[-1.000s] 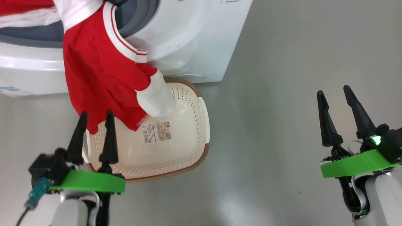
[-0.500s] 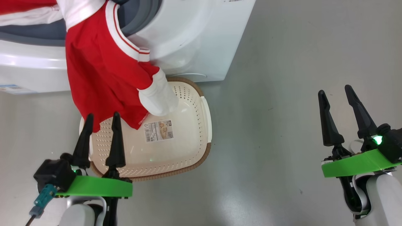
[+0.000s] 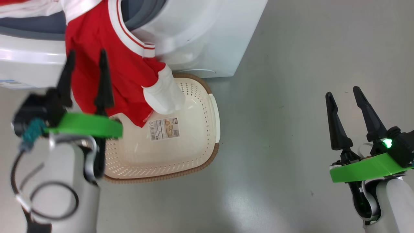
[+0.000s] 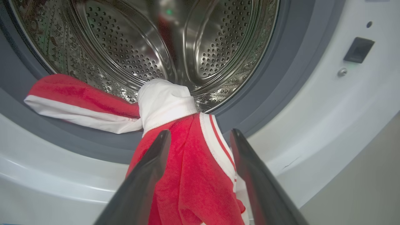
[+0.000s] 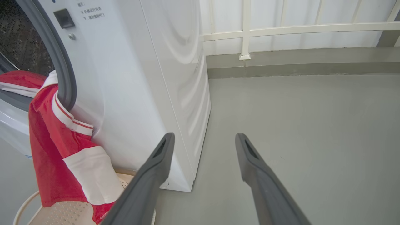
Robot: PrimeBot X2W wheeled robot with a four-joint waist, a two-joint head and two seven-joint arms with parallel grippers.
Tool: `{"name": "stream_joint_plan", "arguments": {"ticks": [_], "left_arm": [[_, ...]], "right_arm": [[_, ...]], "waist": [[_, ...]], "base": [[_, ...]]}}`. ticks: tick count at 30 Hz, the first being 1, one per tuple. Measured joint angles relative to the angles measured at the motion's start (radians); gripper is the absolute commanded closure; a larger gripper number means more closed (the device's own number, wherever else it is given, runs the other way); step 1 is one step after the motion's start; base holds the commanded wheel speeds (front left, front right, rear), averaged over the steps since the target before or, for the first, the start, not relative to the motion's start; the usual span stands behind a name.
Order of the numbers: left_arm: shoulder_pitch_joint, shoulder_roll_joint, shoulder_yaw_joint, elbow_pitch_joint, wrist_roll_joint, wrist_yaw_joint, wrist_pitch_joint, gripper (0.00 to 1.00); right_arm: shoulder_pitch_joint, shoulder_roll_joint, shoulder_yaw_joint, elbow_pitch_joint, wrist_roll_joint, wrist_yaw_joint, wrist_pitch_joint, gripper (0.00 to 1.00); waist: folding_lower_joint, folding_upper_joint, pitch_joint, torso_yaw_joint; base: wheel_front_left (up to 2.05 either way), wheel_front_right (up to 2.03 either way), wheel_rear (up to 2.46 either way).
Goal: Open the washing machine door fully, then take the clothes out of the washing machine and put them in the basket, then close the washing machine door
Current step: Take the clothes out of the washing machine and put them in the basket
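Lifted the left gripper [image 3: 86,52] from over the near left corner of the basket [image 3: 212,155] up to the clothes [image 3: 129,74]; now level with the red cloth hanging out of the machine [image 3: 200,32]. Holding its fingers wide apart with nothing pinched. In the left wrist view, red cloth seen between them, but cannot tell whether around it or only in front.

Kept the right gripper [image 3: 342,91] as before, over bare floor [image 3: 291,97] well right of the basket, fingers spread and empty.

Still draped from the drum [image 4: 125,47] over the grey ring [image 4: 275,78], with the white sleeve end reaching into the far middle part of the basket. Standing on the floor just beside the machine's front, otherwise empty.

Judged: unloading only starting. Next, probably close on the cloth near the ring and draw it down into the basket.
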Motion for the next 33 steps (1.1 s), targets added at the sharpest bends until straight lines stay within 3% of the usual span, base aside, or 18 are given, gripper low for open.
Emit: {"name": "stream_joint_plan", "arguments": {"ticks": [17, 26, 27, 28, 29, 31, 33], "left_arm": [[-0.461, 0.08, 0.025, 0.591, 0.039, -0.001, 0.001, 0.0], [-0.566, 0.107, 0.024, 0.769, 0.039, -0.011, 0.001, 0.02], [-0.571, 0.107, 0.024, 0.78, 0.039, -0.018, 0.001, 0.2], [-0.576, 0.107, 0.023, 0.792, 0.039, -0.018, 0.001, 0.2], [-0.581, 0.107, 0.022, 0.803, 0.038, -0.019, 0.001, 0.54], [-0.586, 0.107, 0.019, 0.813, 0.035, -0.027, 0.001, 0.95], [-0.586, 0.107, 0.014, 0.817, 0.032, -0.028, 0.001, 1.0]], "right_arm": [[-0.044, 0.003, 0.015, -0.009, 0.0, 0.0, 0.0, 0.0], [-0.044, 0.005, 0.016, -0.01, 0.0, 0.0, 0.0, 0.0], [-0.044, 0.005, 0.016, -0.01, 0.0, 0.0, 0.0, 0.0], [-0.044, 0.005, 0.016, -0.01, 0.0, 0.0, 0.0, 0.0], [-0.044, 0.006, 0.016, -0.01, 0.0, 0.0, 0.0, 0.0], [-0.044, 0.006, 0.015, -0.01, 0.0, 0.0, 0.0, 0.0], [-0.044, 0.007, 0.014, -0.01, 0.0, 0.0, 0.0, 0.0]], "waist": [[-0.0001, 0.0, 0.063, -0.039], [0.0, 0.0, 0.08, -0.057], [0.0, 0.0, 0.08, -0.058], [0.0, 0.0, 0.08, -0.059], [0.0, 0.0, 0.08, -0.059], [0.0, 0.0, 0.078, -0.058], [0.0, 0.0, 0.076, -0.056]], "base": [[0.0, 0.0, 0.0], [0.0, 0.0, 0.0], [0.0, 0.0, 0.0], [0.0, 0.0, 0.0], [0.0, 0.0, 0.0], [0.0, 0.0, 0.0], [0.0, 0.0, 0.0]]}}
